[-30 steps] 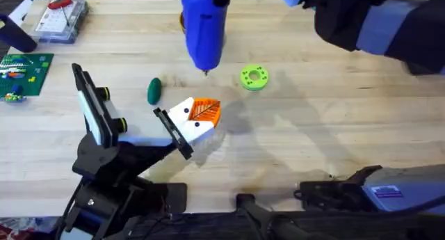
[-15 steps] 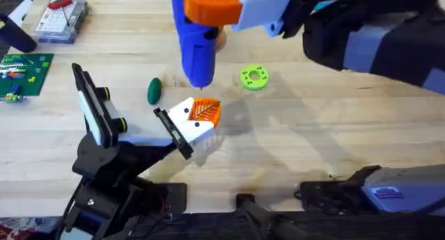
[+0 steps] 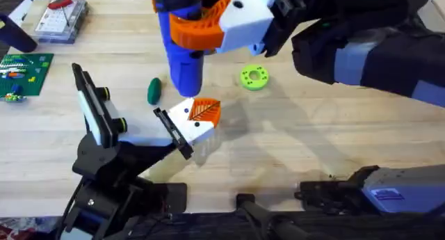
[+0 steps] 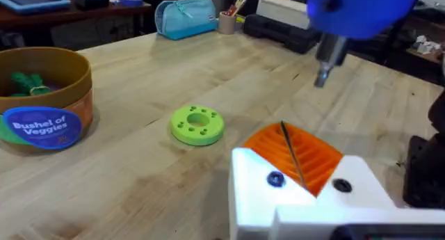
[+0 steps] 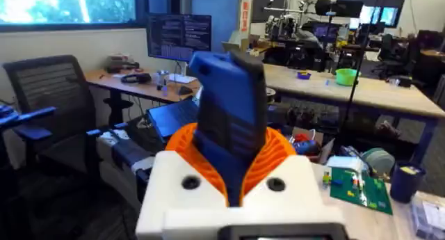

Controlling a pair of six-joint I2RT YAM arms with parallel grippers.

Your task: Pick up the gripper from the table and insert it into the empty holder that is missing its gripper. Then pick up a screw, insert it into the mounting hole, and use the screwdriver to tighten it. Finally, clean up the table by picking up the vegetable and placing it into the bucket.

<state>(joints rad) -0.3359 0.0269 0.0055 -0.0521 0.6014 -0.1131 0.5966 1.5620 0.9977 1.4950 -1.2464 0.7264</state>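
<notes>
Overhead: our right gripper (image 3: 229, 21), clenched on the screwdriver (image 3: 182, 52), holds it bit-down above the mid-bench holder (image 3: 174, 132), which we judge is lining up on the screw; the vegetable (image 3: 154, 90) lies beside it. Left wrist: our left gripper (image 4: 306, 177) is shut on nothing; bucket (image 4: 45, 101) toward the far edge. Right wrist: screwdriver body between orange pads.

wooden table (image 3: 334, 129), vegetable (image 3: 154, 91), lime disc (image 3: 254, 78), bucket (image 4: 43, 98)
</notes>
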